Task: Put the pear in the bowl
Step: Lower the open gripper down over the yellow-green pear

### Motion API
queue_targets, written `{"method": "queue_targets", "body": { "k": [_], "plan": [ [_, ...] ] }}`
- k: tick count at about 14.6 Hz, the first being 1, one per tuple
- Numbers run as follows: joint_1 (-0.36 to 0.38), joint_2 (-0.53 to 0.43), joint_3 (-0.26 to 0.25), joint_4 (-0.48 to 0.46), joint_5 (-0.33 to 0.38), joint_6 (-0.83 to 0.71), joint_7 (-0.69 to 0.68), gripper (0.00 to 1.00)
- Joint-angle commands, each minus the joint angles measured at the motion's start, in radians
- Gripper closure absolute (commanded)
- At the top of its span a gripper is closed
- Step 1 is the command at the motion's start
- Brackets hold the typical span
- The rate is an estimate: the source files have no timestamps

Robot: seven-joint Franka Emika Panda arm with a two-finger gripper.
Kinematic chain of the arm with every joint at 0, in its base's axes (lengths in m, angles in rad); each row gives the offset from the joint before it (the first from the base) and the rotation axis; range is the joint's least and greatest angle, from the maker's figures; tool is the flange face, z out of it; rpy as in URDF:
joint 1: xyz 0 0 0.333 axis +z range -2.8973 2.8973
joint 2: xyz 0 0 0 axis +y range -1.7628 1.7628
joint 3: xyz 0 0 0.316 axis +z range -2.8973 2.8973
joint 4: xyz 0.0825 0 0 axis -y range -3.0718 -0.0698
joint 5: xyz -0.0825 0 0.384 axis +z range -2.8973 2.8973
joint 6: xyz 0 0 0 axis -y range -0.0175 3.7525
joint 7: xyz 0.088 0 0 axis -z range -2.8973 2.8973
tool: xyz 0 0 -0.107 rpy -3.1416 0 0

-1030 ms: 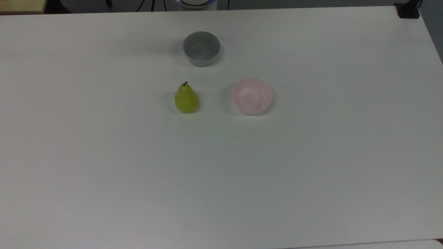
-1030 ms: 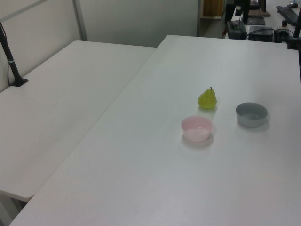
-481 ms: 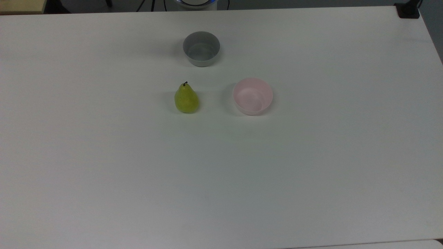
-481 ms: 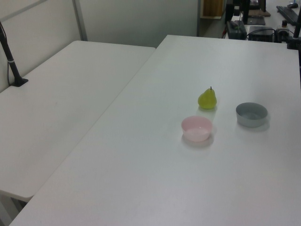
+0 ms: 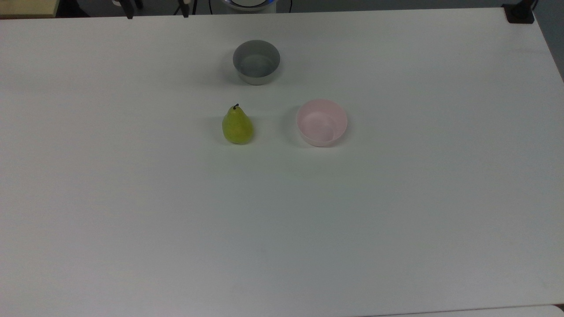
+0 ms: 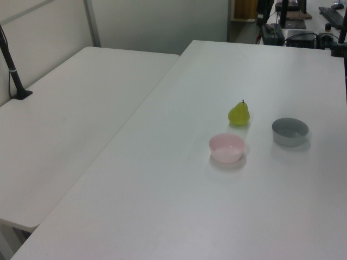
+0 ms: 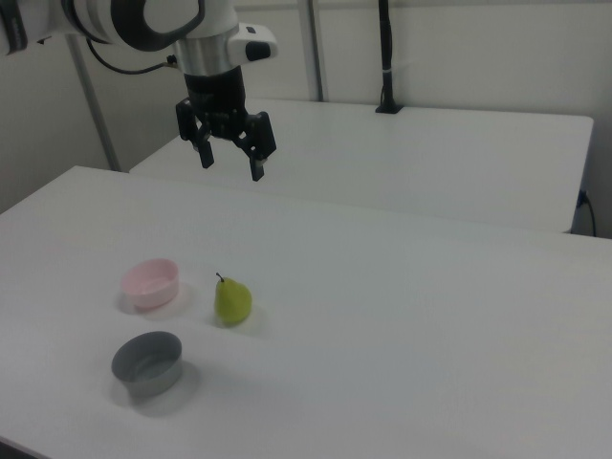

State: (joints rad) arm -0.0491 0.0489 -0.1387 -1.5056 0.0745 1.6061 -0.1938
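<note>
The yellow-green pear (image 5: 237, 126) stands upright on the white table (image 5: 282, 220), stem up; the left view has the pear (image 6: 238, 114) and the right view the pear (image 7: 232, 300). The pale pink bowl (image 5: 321, 122) sits empty to the pear's right in the top view; the bowl (image 6: 226, 148) and the bowl (image 7: 151, 282) are a short gap from the pear. My gripper (image 7: 229, 163) hangs open high above the table, well clear of both, holding nothing. Its two dark fingertips (image 5: 129, 13) poke in at the top view's upper edge.
An empty grey bowl (image 5: 256, 62) stands behind the pear in the top view, and the grey bowl (image 7: 147, 362) is nearest the camera in the right view. A second white table (image 6: 65, 124) adjoins. A black post (image 7: 385, 57) rises at the back.
Two dark fingertips have come into the top view's upper edge. The pear and both bowls have not moved.
</note>
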Motion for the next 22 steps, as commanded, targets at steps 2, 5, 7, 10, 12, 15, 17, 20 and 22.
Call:
{"method": "queue_targets", "body": {
  "k": [2, 5, 7, 10, 12, 15, 17, 20, 22],
  "plan": [
    [0.152, 0.026, -0.047, -0.053, -0.007, 0.067, 0.039, 0.00],
    [0.205, 0.107, -0.042, -0.093, -0.037, 0.132, 0.060, 0.00],
    [0.248, 0.178, -0.039, -0.126, -0.094, 0.171, 0.060, 0.00],
    [0.273, 0.232, -0.039, -0.203, -0.133, 0.251, 0.062, 0.00],
    [0.273, 0.272, -0.039, -0.209, -0.157, 0.281, 0.062, 0.00],
    [0.273, 0.302, -0.038, -0.237, -0.197, 0.314, 0.060, 0.00],
    [0.271, 0.318, -0.039, -0.260, -0.220, 0.351, 0.060, 0.00],
    [0.270, 0.338, -0.038, -0.268, -0.237, 0.359, 0.059, 0.00],
    [0.273, 0.344, -0.036, -0.269, -0.240, 0.360, 0.060, 0.00]
  ]
}}
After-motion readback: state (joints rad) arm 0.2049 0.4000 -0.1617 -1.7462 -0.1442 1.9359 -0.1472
